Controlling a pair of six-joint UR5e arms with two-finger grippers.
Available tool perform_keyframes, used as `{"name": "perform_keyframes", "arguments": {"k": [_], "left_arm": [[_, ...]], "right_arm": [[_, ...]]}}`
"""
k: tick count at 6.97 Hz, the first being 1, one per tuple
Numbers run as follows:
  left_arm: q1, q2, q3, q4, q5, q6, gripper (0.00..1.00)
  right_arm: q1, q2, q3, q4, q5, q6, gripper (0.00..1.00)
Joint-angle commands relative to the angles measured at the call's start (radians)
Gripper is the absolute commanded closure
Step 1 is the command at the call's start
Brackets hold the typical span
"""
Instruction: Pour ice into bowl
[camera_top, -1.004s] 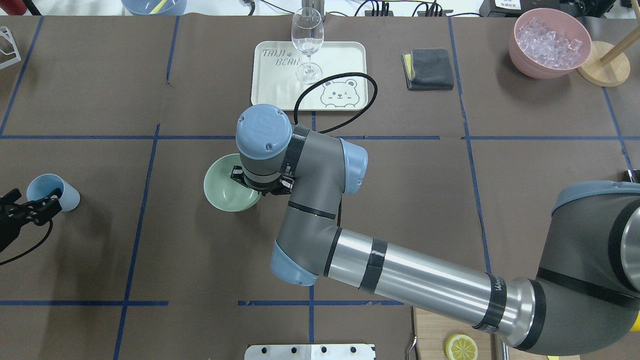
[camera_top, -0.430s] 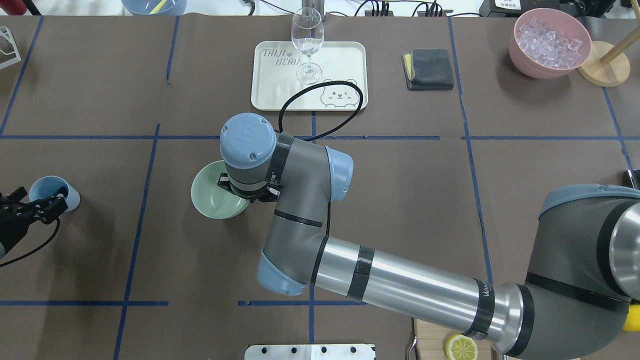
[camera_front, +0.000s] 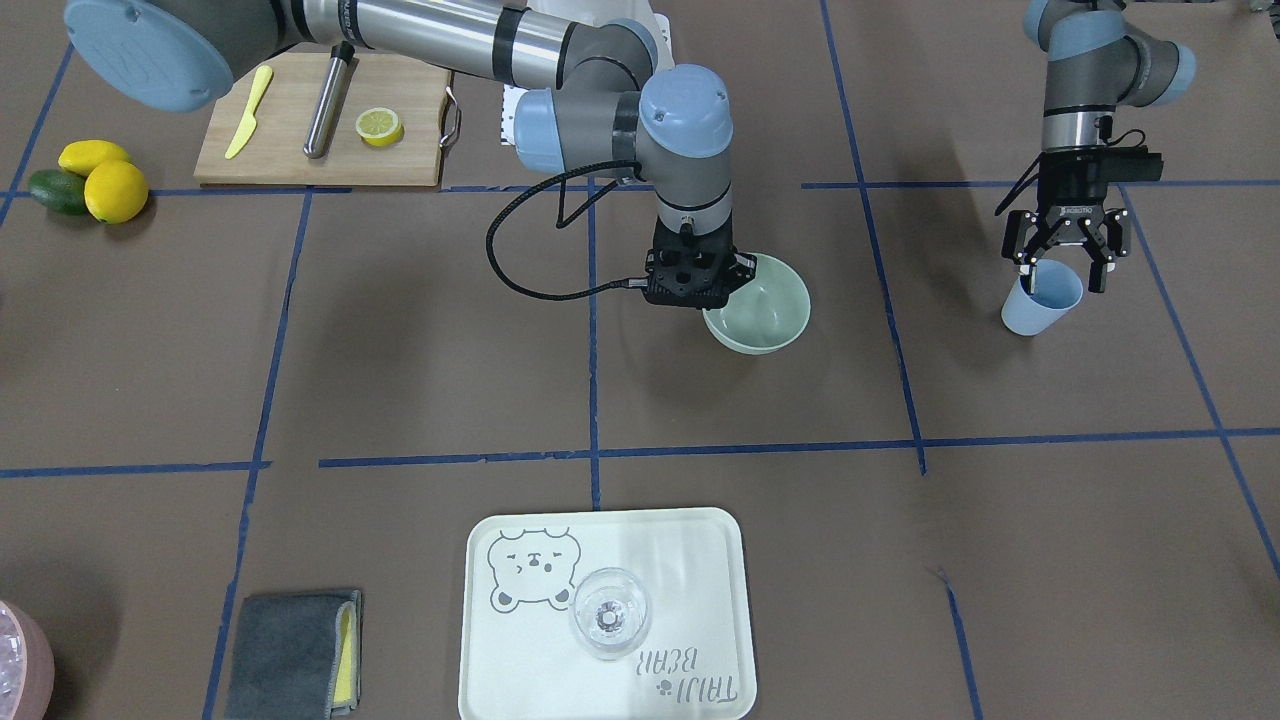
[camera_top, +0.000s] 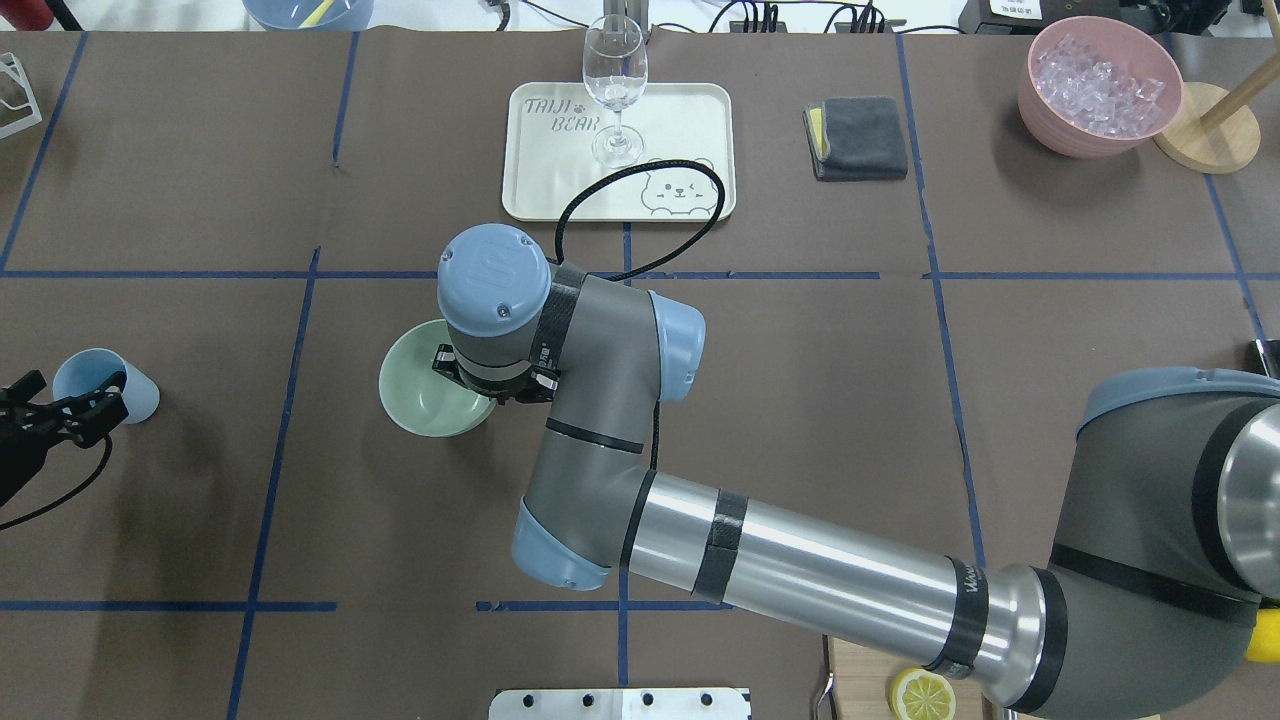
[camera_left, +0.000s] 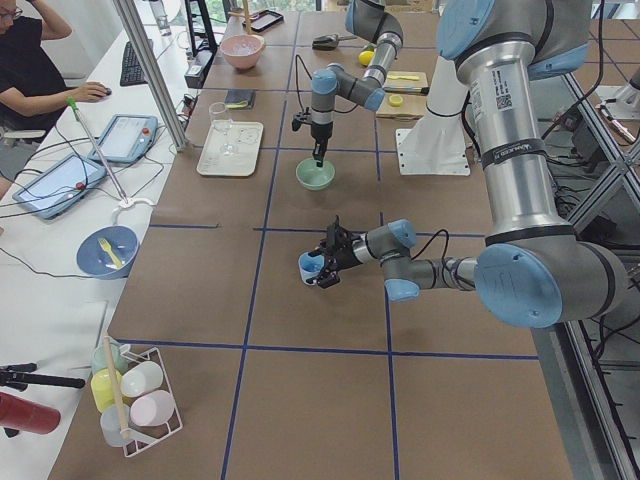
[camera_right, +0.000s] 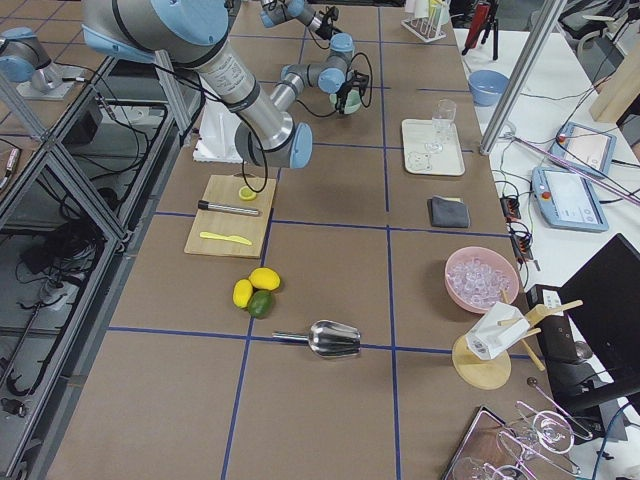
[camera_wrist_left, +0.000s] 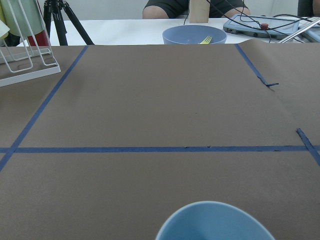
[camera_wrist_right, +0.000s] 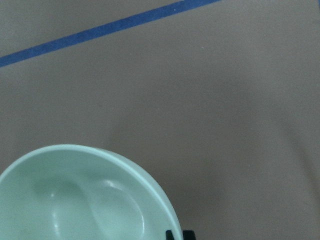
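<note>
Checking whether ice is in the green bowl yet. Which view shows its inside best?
Exterior front-facing: the bowl shows most of its inside there. Overhead, the right arm hides one side; the right wrist crops it; side views show it tiny.

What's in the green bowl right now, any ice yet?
Empty. The bowl's glossy inside shows bare in the front-facing and right wrist views; the only ice visible sits in the pink container.

The bowl at centre frame is smooth and glossy. The blue cup at right looks like matt plastic. The table is covered in matt brown paper. Lower centre, a clear glass stands on a matt cream tray; lower left lies a soft grey cloth; upper left, a wooden board.
</note>
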Motion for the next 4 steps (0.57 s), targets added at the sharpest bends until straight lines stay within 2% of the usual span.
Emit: {"name": "perform_keyframes", "arguments": {"k": [1,2,3,4], "left_arm": [[-0.003,0.029,-0.048,-0.002,0.001,0.047,0.00],[-0.001,0.025,-0.050,-0.002,0.003,0.047,0.00],[0.001,0.023,-0.041,-0.002,0.003,0.044,0.00],[0.002,0.022,-0.036,-0.002,0.004,0.039,0.00]], "right_arm": [[0.000,0.000,0.000,0.000,0.000,-0.001,1.00],[-0.001,-0.002,-0.003,0.000,0.000,-0.001,0.63],[-0.011,-0.003,-0.005,0.000,-0.003,0.005,0.01],[-0.009,0.000,-0.003,0.000,-0.003,0.019,0.00]]}}
